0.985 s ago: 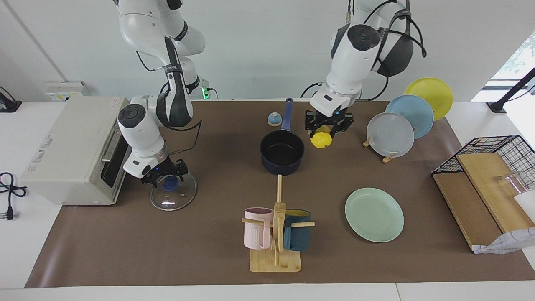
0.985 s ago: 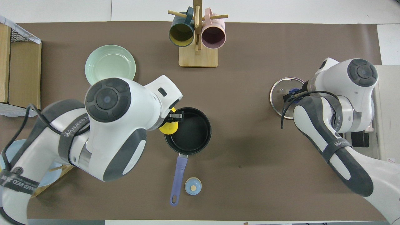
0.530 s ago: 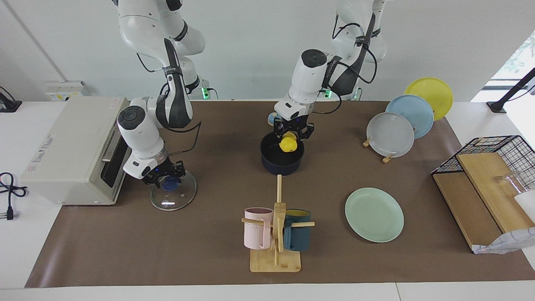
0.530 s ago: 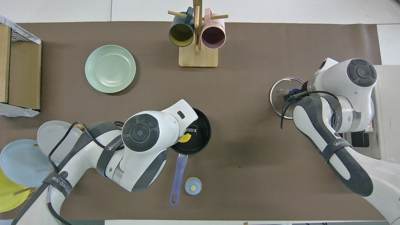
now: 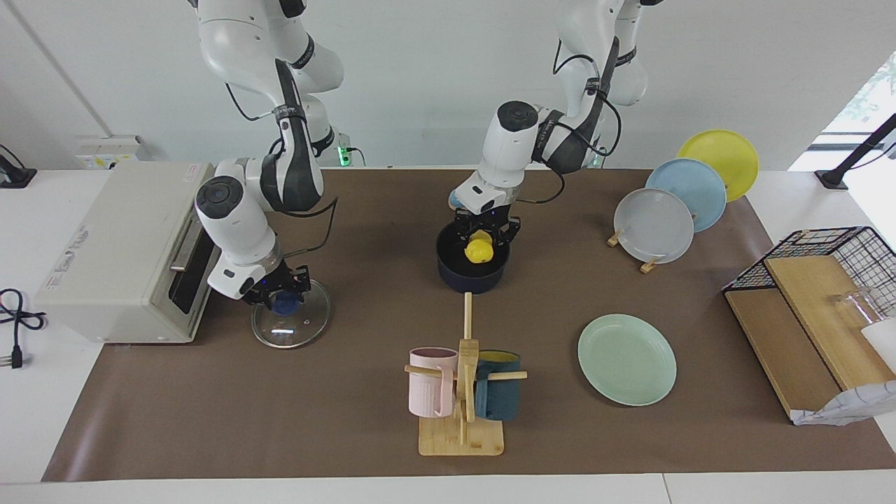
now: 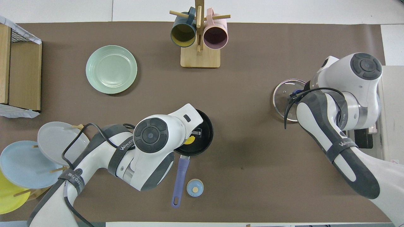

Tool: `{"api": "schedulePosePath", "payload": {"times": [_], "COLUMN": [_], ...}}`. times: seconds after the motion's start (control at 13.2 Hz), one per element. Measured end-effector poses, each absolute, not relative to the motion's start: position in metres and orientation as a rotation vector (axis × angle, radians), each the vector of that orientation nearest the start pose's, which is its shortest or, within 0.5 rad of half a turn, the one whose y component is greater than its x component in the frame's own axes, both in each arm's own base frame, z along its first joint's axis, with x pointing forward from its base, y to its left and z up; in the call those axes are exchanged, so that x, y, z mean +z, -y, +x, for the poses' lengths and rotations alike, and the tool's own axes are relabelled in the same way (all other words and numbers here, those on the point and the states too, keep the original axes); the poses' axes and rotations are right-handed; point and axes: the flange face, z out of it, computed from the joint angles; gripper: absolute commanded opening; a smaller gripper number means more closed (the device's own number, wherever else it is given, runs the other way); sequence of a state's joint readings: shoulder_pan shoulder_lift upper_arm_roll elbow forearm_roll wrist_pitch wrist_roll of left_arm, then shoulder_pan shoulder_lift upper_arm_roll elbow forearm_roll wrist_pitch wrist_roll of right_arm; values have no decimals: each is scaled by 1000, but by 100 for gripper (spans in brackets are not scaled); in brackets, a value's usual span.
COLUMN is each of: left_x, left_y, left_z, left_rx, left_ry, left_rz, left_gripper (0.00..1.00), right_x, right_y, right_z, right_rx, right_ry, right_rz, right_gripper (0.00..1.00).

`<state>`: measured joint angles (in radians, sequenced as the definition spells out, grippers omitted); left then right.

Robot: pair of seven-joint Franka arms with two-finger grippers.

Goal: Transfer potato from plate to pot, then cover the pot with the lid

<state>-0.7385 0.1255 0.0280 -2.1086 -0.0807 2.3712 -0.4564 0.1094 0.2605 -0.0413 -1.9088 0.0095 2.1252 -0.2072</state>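
Note:
The dark navy pot [image 5: 473,274] stands mid-table, its blue handle [image 6: 179,176] pointing toward the robots. My left gripper [image 5: 482,239] reaches down into the pot's mouth, shut on the yellow potato [image 5: 479,249], which hangs low inside the pot; in the overhead view the potato [image 6: 189,140] peeks from under the arm. The mint-green plate [image 5: 626,358] lies bare toward the left arm's end. The glass lid [image 5: 292,327] lies flat in front of the toaster oven. My right gripper [image 5: 275,297] is down at its blue knob [image 5: 285,306].
A white toaster oven [image 5: 119,252] stands at the right arm's end. A mug rack [image 5: 462,392] with two mugs stands farther from the robots than the pot. A small bell [image 6: 194,188] sits beside the pot handle. Upright rack plates [image 5: 654,225] and a wire basket [image 5: 812,280] stand toward the left arm's end.
My left gripper carried the potato from beside the pot to over it and lowered it into the pot's mouth. My right gripper stayed at the lid's knob, shifting slightly.

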Motion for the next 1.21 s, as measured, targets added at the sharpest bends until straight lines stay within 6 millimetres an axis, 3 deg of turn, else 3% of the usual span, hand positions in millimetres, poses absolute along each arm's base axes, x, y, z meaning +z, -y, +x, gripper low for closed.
{"api": "schedulePosePath", "payload": {"times": [0.23,0.38,0.45,0.61,0.83,0.98,1.06,1.14,1.21], "left_x": [359,354,350,343,333,332,332,332,332], "left_y": [379,381,383,387,392,392,392,393,392], "left_z": [436,433,431,429,426,426,426,426,427], "left_rx": [-118,-105,-98,-91,-87,-102,-108,-111,-114], "left_ry": [-329,-337,-345,-357,-377,-405,-427,-450,-460], "left_rz": [-3237,-3231,-3228,-3223,-3213,-3197,-3194,-3190,-3189], "left_gripper": [0,0,0,0,0,0,36,89,100], "right_x": [439,490,509,526,524,521,520,520,521], "right_y": [-68,-74,-76,-91,-114,-117,-117,-117,-117], "right_z": [615,608,602,593,589,588,588,588,588], "right_rx": [150,180,178,166,174,185,187,186,184], "right_ry": [459,470,477,461,439,440,439,439,439], "right_rz": [-3099,-3094,-3093,-3098,-3102,-3102,-3102,-3102,-3102], "right_gripper": [14,0,0,0,0,0,0,0,0]}}
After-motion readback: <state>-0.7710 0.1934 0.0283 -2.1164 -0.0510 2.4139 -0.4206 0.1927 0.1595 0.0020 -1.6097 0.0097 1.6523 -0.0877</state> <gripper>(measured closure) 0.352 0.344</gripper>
